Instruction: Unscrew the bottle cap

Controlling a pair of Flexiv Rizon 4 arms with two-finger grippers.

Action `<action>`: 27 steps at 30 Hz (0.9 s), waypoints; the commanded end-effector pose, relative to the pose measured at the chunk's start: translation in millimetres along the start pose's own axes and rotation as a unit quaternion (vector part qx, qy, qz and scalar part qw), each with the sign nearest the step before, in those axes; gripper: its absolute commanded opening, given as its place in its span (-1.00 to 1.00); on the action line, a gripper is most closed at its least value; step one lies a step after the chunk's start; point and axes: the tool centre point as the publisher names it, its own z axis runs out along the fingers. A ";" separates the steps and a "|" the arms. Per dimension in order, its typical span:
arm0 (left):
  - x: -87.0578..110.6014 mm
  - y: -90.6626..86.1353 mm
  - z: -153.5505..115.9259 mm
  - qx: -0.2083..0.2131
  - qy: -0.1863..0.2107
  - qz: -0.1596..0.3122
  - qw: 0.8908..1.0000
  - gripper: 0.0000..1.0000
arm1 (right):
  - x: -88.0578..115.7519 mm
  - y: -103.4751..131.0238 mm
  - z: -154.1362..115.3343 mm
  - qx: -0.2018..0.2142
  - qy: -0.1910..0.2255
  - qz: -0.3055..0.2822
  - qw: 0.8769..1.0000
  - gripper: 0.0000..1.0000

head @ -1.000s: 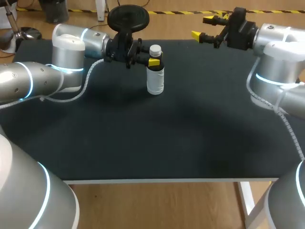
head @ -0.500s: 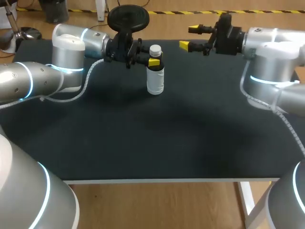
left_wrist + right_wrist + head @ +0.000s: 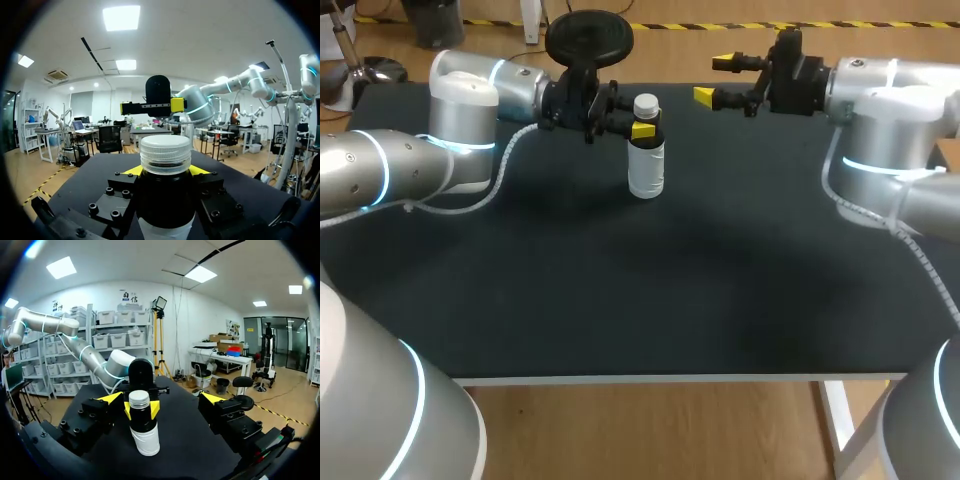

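- Shifted left along the far edge of the bench (image 3: 620, 300) since a second ago: right gripper (image 3: 714, 80), now nearer the bottle (image 3: 646, 170). Barely any further travel over the last half second. Left gripper (image 3: 638, 128) and bottle unmoved.
- Head view: bottle upright near the middle of the far edge, long axis vertical, white cap (image 3: 646, 104) on top. Left gripper in from the left side, pinching the neck just under the cap. Right gripper spread wide and holding nothing. Hangs over the far edge, well apart from the cap on its right side and slightly higher, fingers aimed toward it.
- Left wrist view: bottle (image 3: 165, 200) wedged between the left gripper (image 3: 165, 172)'s yellow tips, ribbed cap (image 3: 165, 154) standing free above them. Right gripper (image 3: 150, 106) facing in from beyond the cap, apart from it.
- Right wrist view: cap (image 3: 139, 398) straight ahead of the right gripper (image 3: 161, 399), within the line of its spread fingers but out of reach. Left gripper (image 3: 140, 410) clamped on the neck of the bottle (image 3: 144, 437) from the far side.
- Judged: right arm the one to take the cap, by a straight advance and then a close around the ribbed rim above the left fingers.
- Surface: matte black bench, flat, with only the bottle standing on it.
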 end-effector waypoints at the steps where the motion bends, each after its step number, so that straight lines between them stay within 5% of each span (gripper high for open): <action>1: -0.2 -0.5 0.5 -0.001 0.000 0.000 1.000 -1.00 | 0.1 -0.4 -0.2 -0.001 0.000 0.000 1.000 1.00; 27: -0.2 -0.5 0.5 -0.001 0.000 0.000 1.000 -1.00 | 38.4 -10.8 44.3 -0.035 -0.011 -0.013 0.999 1.00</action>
